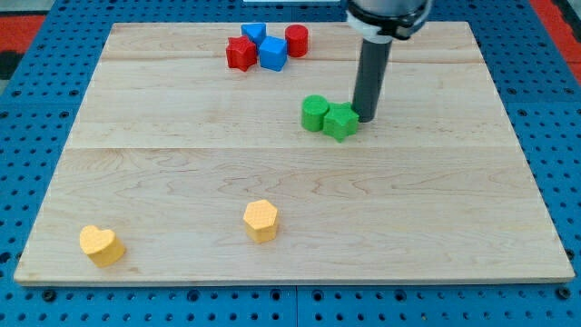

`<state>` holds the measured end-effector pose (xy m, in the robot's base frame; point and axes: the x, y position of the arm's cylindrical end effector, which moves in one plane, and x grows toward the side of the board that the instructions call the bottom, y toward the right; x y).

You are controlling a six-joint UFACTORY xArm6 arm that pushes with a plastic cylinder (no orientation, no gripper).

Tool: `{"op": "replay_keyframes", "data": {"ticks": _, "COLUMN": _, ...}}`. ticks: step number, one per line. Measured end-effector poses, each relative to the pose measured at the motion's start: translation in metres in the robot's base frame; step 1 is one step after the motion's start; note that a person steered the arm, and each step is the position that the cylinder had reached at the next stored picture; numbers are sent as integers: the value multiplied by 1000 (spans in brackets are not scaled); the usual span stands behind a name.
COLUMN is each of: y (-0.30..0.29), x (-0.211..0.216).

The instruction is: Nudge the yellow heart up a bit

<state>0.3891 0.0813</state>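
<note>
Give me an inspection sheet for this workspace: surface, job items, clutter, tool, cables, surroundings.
Surface: light wooden board, flat, lying on a blue pegboard.
Job's things: yellow heart near the view's bottom left corner, untouched.
Clutter: yellow hexagon-like block to the heart's right; green cylinder and green star-like block touching at centre; red star-like block, red cylinder and two blue blocks clustered at the view's top.
Tool: my tip sits just right of the green star-like block, far from the heart.
Cables: nothing seen.
Surroundings: red edging at the top corners.
</note>
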Motion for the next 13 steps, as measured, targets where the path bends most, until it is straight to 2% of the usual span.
{"op": "replay_keyframes", "data": {"ticks": 2, "y": -50, "x": 0}}
{"op": "replay_keyframes", "data": {"ticks": 3, "y": -47, "x": 3}}
{"op": "replay_keyframes", "data": {"ticks": 4, "y": 11, "x": 11}}
{"op": "replay_keyframes", "data": {"ticks": 5, "y": 56, "x": 62}}
{"op": "replay_keyframes", "data": {"ticks": 6, "y": 59, "x": 141}}
{"op": "replay_keyframes", "data": {"ticks": 7, "y": 40, "x": 201}}
{"op": "replay_keyframes", "data": {"ticks": 8, "y": -6, "x": 230}}
{"op": "replay_keyframes", "data": {"ticks": 9, "y": -31, "x": 229}}
{"op": "replay_keyframes", "data": {"ticks": 10, "y": -88, "x": 229}}
{"op": "replay_keyframes", "data": {"ticks": 11, "y": -198, "x": 229}}
{"op": "replay_keyframes", "data": {"ticks": 12, "y": -273, "x": 229}}
{"op": "replay_keyframes", "data": {"ticks": 13, "y": -313, "x": 229}}
